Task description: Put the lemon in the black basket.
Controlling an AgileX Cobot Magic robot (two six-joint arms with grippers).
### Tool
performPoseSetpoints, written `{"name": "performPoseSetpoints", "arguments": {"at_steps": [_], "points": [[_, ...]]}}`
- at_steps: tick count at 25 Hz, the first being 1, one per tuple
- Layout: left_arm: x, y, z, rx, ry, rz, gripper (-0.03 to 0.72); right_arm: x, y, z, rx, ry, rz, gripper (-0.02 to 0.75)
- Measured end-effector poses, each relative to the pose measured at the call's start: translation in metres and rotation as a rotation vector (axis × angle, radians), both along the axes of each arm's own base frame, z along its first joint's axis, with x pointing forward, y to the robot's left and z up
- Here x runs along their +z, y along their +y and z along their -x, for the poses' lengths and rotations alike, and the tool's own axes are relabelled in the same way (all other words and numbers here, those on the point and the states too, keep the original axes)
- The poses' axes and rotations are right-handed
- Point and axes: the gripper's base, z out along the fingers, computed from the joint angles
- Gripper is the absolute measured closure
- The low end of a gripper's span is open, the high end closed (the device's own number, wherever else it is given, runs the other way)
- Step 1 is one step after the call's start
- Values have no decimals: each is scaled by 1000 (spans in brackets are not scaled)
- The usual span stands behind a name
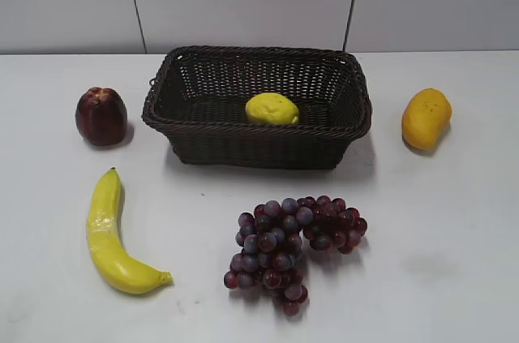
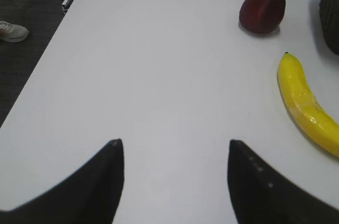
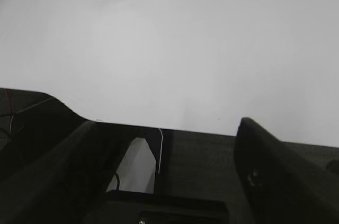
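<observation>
The pale yellow lumpy lemon [image 1: 272,109] lies inside the black basket [image 1: 349,116], near its front wall, in the exterior view. A dark edge of the basket [image 2: 331,12] shows at the right of the left wrist view. No gripper appears in the exterior view. My left gripper [image 2: 175,147] is open and empty over bare white table, left of the banana. My right gripper [image 3: 164,126] is open and empty, hanging over the near table edge with only white tabletop ahead of it.
A dark red apple [image 1: 101,116] sits left of the basket and shows in the left wrist view [image 2: 262,8]. A banana [image 1: 113,233] lies front left, also in the left wrist view [image 2: 307,105]. Purple grapes [image 1: 292,246] lie in front. An orange-yellow mango [image 1: 426,117] sits right.
</observation>
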Motion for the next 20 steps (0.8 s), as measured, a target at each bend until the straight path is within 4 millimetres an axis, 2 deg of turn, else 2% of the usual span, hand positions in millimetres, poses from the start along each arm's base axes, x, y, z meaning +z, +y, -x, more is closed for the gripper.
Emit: {"name": "performPoseSetpoints", "arguments": {"at_steps": [11,20], "points": [[0,0,0,0,0,0,232,20,-1,40,-9,-291,-9,146],[0,0,0,0,0,0,232,28,-1,69,-9,-482,-14,146]]}}
